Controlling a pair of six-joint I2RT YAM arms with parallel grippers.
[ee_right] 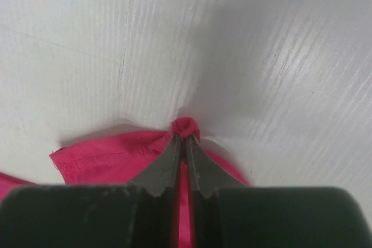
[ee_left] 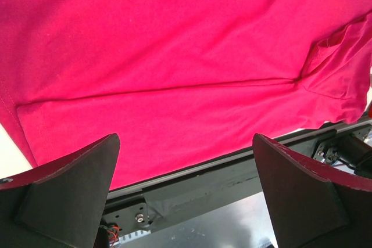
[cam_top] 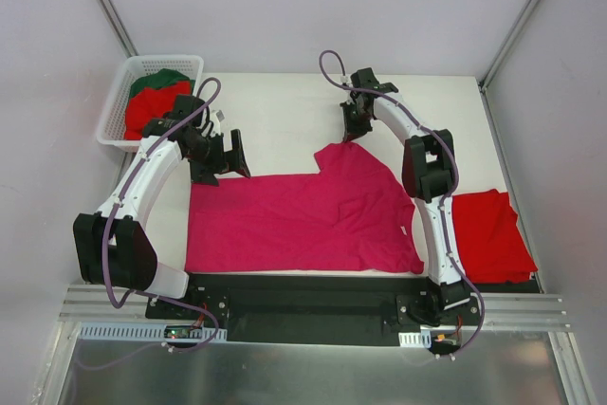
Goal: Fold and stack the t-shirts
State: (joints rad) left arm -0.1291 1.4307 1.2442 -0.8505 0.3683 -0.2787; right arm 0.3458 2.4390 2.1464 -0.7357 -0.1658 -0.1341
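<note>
A magenta-pink t-shirt lies spread flat on the white table, one sleeve reaching toward the back. My right gripper is shut on the tip of that sleeve; in the right wrist view a small bunch of pink cloth pokes out past the closed right gripper. The left gripper hovers open over the shirt's far left corner, holding nothing. In the left wrist view the left gripper has its fingers set wide above the pink cloth. A folded bright red t-shirt rests at the right.
A white lattice basket stands at the back left with a red shirt and a dark green shirt in it. A black rail runs along the table's near edge. Walls close in the left, back and right sides.
</note>
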